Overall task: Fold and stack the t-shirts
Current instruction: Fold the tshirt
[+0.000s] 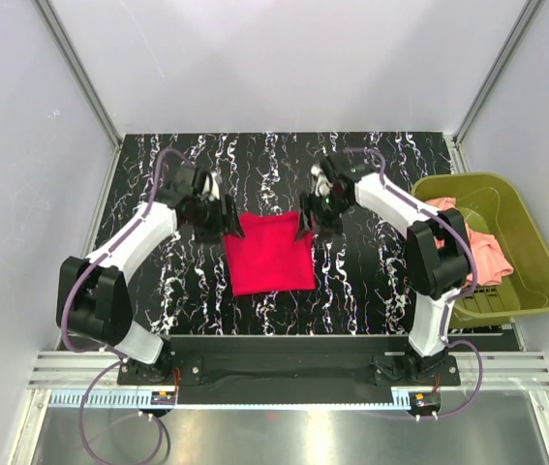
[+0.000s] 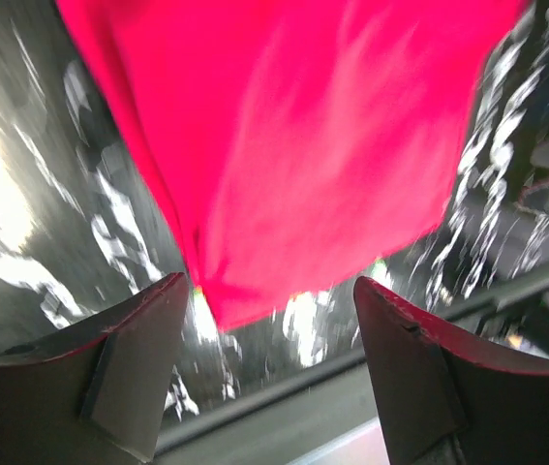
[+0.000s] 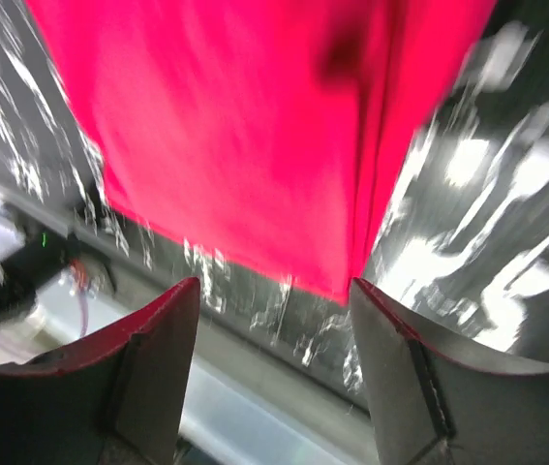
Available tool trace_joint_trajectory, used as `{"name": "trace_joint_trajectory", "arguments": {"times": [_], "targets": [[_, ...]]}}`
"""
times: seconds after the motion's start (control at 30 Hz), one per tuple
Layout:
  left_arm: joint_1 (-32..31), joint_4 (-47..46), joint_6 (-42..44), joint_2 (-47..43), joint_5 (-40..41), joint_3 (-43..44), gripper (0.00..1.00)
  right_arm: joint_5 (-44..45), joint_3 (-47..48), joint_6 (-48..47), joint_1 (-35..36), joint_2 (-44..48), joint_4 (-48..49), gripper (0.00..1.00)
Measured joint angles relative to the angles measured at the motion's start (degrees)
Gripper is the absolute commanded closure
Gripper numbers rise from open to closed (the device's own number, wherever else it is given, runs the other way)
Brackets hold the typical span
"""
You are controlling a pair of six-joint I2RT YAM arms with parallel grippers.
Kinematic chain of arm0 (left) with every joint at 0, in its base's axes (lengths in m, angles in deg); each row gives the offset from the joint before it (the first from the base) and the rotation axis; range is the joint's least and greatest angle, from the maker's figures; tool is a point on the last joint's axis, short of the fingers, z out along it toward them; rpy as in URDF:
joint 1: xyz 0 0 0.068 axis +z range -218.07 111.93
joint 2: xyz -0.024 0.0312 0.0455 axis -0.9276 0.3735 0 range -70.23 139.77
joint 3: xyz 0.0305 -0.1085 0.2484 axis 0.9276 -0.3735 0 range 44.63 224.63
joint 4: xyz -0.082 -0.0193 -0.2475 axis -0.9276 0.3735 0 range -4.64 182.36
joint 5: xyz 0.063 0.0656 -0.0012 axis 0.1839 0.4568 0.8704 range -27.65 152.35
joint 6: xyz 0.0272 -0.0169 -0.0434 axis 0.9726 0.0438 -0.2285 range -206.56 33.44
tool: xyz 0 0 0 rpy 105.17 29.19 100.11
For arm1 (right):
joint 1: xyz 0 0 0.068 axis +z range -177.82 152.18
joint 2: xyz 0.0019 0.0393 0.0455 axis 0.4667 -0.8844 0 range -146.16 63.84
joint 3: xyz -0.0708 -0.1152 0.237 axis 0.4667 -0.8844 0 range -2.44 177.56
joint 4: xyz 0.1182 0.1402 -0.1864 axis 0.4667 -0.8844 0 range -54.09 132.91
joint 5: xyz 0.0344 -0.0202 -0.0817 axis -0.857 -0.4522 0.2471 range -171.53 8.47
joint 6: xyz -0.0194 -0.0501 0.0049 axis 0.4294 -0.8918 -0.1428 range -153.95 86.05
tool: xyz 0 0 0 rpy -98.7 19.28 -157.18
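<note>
The crimson red t-shirt (image 1: pixel 268 254) lies folded into a neat rectangle on the black marbled table (image 1: pixel 351 281). My left gripper (image 1: pixel 222 215) hovers at its far left corner, jaws open and empty; in the left wrist view the red t-shirt (image 2: pixel 303 145) lies flat beyond the open fingers (image 2: pixel 138 358). At the far right corner my right gripper (image 1: pixel 309 219) is open too, with the red t-shirt (image 3: pixel 245 126) just past its fingers (image 3: pixel 158 358). The salmon-pink t-shirt (image 1: pixel 477 247) sits crumpled in the basket.
An olive-green plastic basket (image 1: pixel 535 262) stands at the table's right edge, beside the right arm. White walls with metal frame posts enclose the table on three sides. The arm bases sit on a rail at the near edge.
</note>
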State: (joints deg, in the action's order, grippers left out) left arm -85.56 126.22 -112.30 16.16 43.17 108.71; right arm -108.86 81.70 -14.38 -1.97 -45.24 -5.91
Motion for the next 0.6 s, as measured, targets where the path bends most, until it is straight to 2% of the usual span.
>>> {"name": "trace_joint_trajectory", "arguments": {"times": [0.23, 0.3, 0.43, 0.6], "targets": [[4.79, -1.88, 3.50, 8.52, 4.02, 9.14, 0.39, 6.08, 21.94, -4.83, -1.20, -12.57, -2.38, 0.41], [5.46, -1.95, 3.82, 11.91, 4.48, 9.92, 0.43, 7.02, 24.30, -5.53, -1.20, -15.56, -3.28, 0.48], [5.51, -1.88, 3.91, 16.70, 4.46, 10.54, 0.45, 7.32, 25.22, -6.32, -1.20, -18.91, -5.22, 0.56], [5.44, -2.58, 3.30, 18.53, 4.20, 10.54, 0.48, 7.13, 25.24, -6.32, -1.20, -20.61, -6.14, 0.61]]}}
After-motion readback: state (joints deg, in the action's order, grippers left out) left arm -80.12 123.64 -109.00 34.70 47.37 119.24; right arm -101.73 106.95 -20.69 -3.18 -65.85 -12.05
